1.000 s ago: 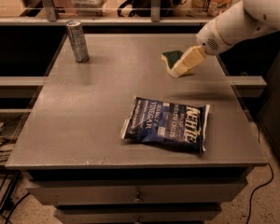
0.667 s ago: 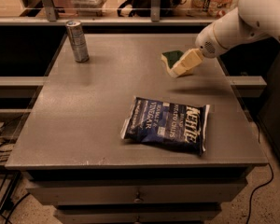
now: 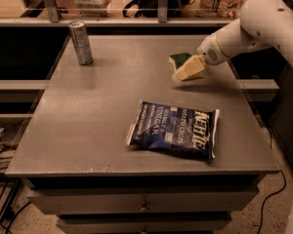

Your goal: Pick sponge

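Observation:
The sponge shows as a small dark green patch on the far right part of the grey table. My gripper, pale yellow at the end of the white arm, reaches in from the right. It sits right against the sponge's near side and covers part of it. The sponge rests on the table and is not held.
A dark blue chip bag lies flat at the front middle of the table. A silver can stands upright at the back left. A rail with clutter runs behind the table. Drawers sit under the front edge.
The gripper has shifted slightly to the left and down, staying against the sponge. The bag and the can have not moved.

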